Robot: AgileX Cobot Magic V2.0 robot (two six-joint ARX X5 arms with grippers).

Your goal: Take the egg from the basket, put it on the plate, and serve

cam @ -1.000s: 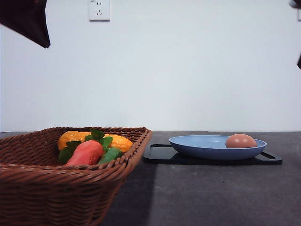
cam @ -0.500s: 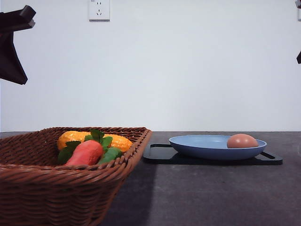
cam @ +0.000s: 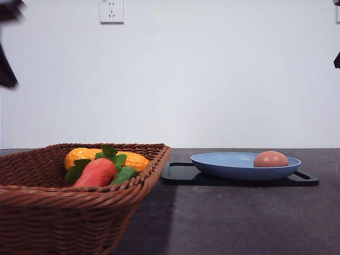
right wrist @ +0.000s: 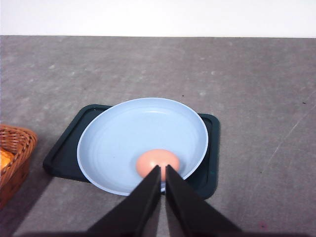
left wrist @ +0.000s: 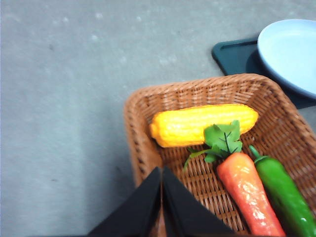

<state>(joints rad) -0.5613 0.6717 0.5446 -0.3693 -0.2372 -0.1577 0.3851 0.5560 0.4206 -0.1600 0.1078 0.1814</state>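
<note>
The brownish-pink egg lies in the light-blue plate, toward its right side; the right wrist view has the egg near the plate's close rim. The wicker basket stands at the front left and also appears in the left wrist view. High above the basket's edge, my left gripper is shut with nothing in it; it is a blurred dark shape at the far left of the front view. My right gripper is shut and empty, raised above the egg.
A black tray lies under the plate. The basket holds a corn cob, an orange-red carrot with green leaves and a green pepper. A wall socket is on the white back wall.
The left arm has swung further left toward the edge of the front view. The egg has shifted very slightly in the plate. The right arm has barely moved.
</note>
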